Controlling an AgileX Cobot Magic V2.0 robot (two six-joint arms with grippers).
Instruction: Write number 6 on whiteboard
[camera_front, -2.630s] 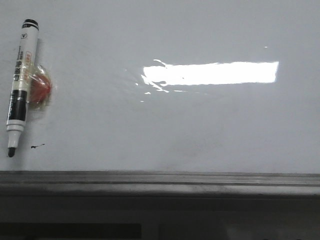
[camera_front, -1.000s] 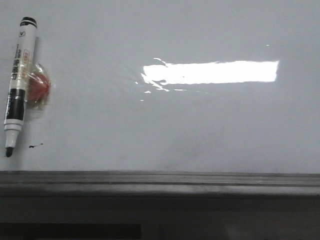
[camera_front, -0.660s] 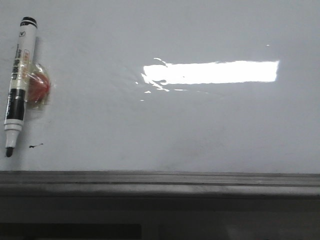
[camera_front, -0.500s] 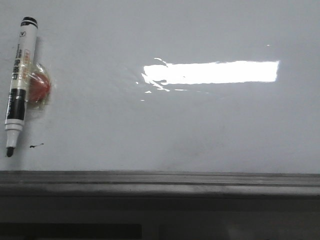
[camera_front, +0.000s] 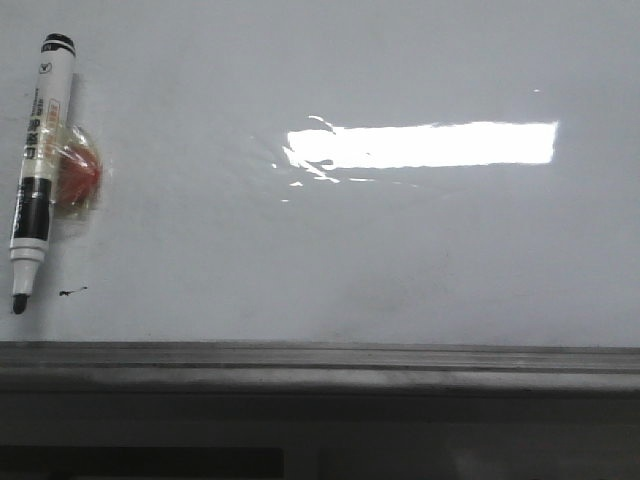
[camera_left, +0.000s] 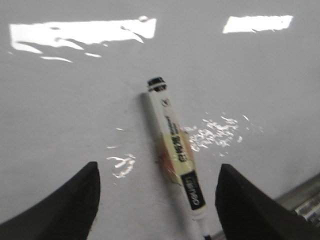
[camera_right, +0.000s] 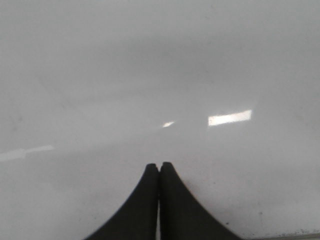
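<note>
The whiteboard (camera_front: 330, 240) is glossy white-grey and fills the front view, with a bright glare patch. No number 6 shows on it, only a tiny black smudge (camera_front: 72, 292). A white and black marker (camera_front: 38, 170) hangs at the board's far left, tip down, stuck by a red blob under clear tape (camera_front: 78, 176). My left gripper (camera_left: 157, 172) is open, its fingers either side of the marker (camera_left: 175, 150) and apart from it. My right gripper (camera_right: 159, 166) is shut and empty over bare board (camera_right: 150, 75). Neither gripper shows in the front view.
A grey metal ledge (camera_front: 320, 365) runs along the board's bottom edge, and its corner shows in the left wrist view (camera_left: 302, 197). The glare rectangle (camera_front: 420, 145) lies right of the board's middle.
The marker sits very slightly to the left of where it hung 2.6 s ago; over the last second nothing has visibly moved.
</note>
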